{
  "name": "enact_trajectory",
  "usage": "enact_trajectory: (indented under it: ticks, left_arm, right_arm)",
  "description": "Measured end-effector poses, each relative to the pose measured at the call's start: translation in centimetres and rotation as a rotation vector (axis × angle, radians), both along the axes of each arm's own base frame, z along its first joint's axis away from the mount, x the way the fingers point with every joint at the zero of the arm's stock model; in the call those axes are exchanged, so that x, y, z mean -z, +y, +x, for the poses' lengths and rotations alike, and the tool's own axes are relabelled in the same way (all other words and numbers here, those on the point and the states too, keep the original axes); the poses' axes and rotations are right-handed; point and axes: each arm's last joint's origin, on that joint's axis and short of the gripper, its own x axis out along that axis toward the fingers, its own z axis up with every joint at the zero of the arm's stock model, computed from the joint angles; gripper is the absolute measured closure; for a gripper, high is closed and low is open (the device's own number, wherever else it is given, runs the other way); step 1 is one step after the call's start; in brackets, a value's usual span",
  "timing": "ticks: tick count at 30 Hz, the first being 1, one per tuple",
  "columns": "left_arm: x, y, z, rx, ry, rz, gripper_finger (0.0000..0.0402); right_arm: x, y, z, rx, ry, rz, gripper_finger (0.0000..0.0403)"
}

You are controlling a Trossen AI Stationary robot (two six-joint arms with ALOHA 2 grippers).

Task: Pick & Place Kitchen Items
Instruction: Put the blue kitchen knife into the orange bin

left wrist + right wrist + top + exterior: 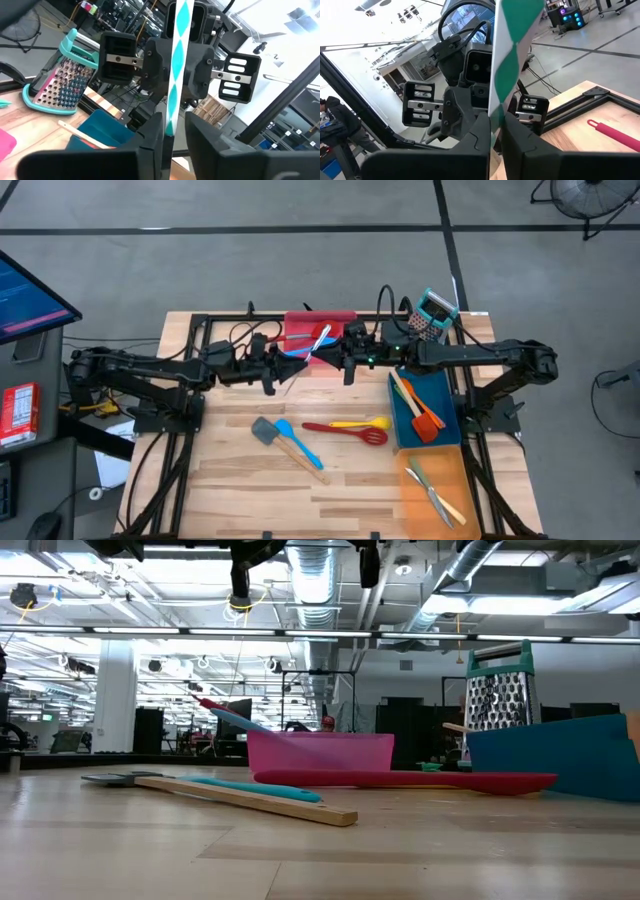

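A slim utensil [321, 338] with a teal-and-white diamond pattern hangs in the air above the red tray [345, 320], between my two grippers, which face each other. My right gripper [338, 355] is shut on it. My left gripper [174, 132] stands slightly open, one finger on either side of the utensil [177, 60], with a gap showing at one finger. On the table lie a grey spatula with a wooden handle [268, 430], a blue spatula [300, 445], a red slotted spoon [350, 431] and a yellow spoon [365, 422]. My left gripper may touch the utensil with one finger [152, 145]; I cannot tell. My right gripper pinches the utensil's flat patterned shaft [495, 107] between its two fingers. The fingers come level from the table's right side and lie across the shaft. The utensil stands steeply on end, lifted clear of the tray.
A blue tray [438, 388] and an orange tray [450, 470] at the right hold several utensils. A teal-topped grater [433, 313] stands at the far right. Utensils lean out of the red tray [320, 755] in the low view. The near left of the table is bare wood.
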Motion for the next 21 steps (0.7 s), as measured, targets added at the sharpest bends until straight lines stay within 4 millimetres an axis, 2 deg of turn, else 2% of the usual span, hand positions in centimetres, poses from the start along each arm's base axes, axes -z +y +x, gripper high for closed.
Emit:
enact_trajectory:
  ticks: [13, 21]
  left_arm:
    - [-0.1, -0.2, 0.0, 0.061, -0.005, 0.005, 0.0274]
    - [-0.6, -0.2, -0.6, 0.074, -0.024, 0.007, 0.0257]
  right_arm:
    - [-1.3, 0.0, -1.5, 0.019, -0.002, -0.029, 0.0386]
    - [-1.9, -0.2, -2.3, 0.059, 0.012, -0.042, 0.0384]
